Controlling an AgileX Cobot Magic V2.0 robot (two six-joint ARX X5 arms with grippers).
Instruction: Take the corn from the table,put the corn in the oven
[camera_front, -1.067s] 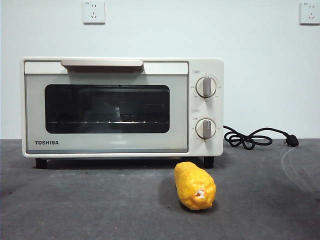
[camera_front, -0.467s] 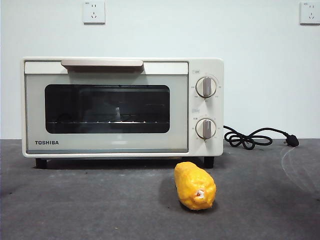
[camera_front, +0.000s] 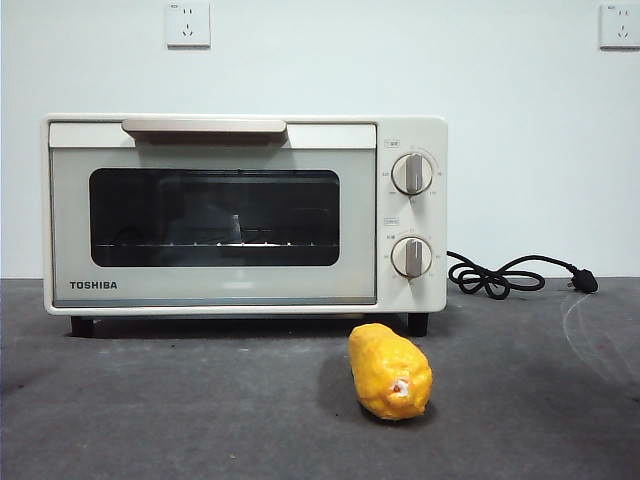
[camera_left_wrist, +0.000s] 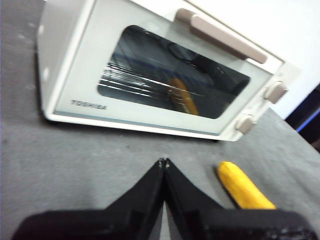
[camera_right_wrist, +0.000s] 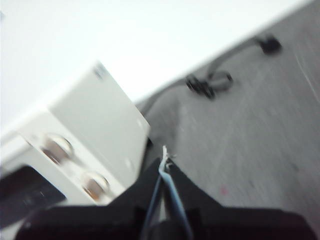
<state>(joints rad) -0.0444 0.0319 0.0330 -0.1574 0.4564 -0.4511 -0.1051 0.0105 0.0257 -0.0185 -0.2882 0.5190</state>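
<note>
Left wrist view carries the relation that matters: the corn (camera_left_wrist: 243, 185) lies on the table (camera_left_wrist: 75, 155) ahead of the left tool (camera_left_wrist: 164, 162) and off to one side of it, near but not touching, with bare table between the two. The left tool's jaws are pressed together to a point and hold nothing.

In the front view the corn (camera_front: 390, 371) rests just in front of the oven (camera_front: 245, 212), below the two knobs (camera_front: 411, 174) and apart from the oven's foot. Its long axis runs roughly from the oven toward the camera, the pale stub end facing outward, so the cob lies nearly end-on to the closed oven door. No arm shows in that view.

The right tool (camera_right_wrist: 165, 157) is also closed and empty. Its blurred view looks past the oven's knob side toward the black cord (camera_right_wrist: 210, 82); the corn does not appear there. Which arm is nearer cannot be settled firmly, though only the left one has the cob in sight.

The table is flat, dark grey and matte, with open space all round the corn, so either jaw has room to come down across its width once opened. The door is shut, its beige handle (camera_front: 204, 127) along the top edge; judged from this, it must be opened before the corn can go in.
</note>
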